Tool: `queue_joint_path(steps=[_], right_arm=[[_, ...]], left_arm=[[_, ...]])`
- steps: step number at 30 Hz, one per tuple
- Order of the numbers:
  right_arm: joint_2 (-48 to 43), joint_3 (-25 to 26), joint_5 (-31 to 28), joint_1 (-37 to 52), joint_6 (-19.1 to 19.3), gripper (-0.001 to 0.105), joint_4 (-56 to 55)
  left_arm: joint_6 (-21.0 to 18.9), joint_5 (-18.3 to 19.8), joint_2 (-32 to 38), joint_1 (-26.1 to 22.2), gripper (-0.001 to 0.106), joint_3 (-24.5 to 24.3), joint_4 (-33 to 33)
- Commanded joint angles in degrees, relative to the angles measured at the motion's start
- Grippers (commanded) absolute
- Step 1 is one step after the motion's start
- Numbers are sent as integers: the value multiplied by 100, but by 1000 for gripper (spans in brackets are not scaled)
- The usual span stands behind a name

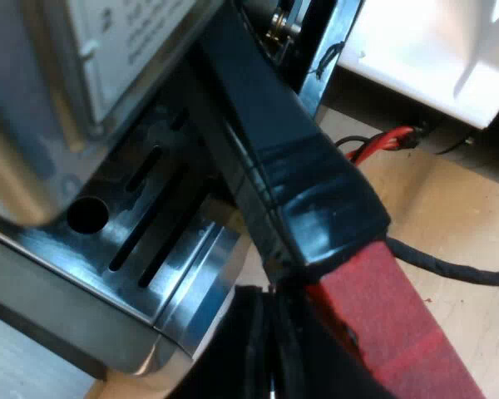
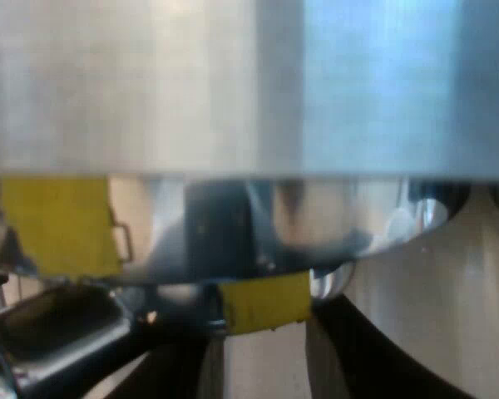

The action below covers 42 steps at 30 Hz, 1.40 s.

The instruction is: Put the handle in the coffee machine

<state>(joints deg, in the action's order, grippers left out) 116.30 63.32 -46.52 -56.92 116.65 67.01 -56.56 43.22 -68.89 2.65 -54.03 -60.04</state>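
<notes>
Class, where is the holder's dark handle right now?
In the left wrist view, the handle slants above the slotted drip tray of the espresso machine, its red end pointing away from the machine.

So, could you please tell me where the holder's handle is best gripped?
Probably the dark handle beside its red end, approached from the red end's side: that stretch is broad and flat-sided, while the other end runs under the espresso machine over the drip tray.
</notes>
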Motion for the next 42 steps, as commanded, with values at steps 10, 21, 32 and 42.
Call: queue_joint_path(steps=[10,21,32,42], right_arm=[[-408,113,38,-9,-786,28,-1572],[-996,-297,445,-9,-1459,28,-3295],[-2334,-1704,680,-389,-1061,28,-3315],[-3827,-2023,1339,-677,-1009,40,-4658]], left_arm=[[-98,823,22,220,1,52,-325],[-98,866,22,220,1,197,-325],[-612,904,22,220,1,197,-311],[-1250,851,22,251,0,197,-289]])
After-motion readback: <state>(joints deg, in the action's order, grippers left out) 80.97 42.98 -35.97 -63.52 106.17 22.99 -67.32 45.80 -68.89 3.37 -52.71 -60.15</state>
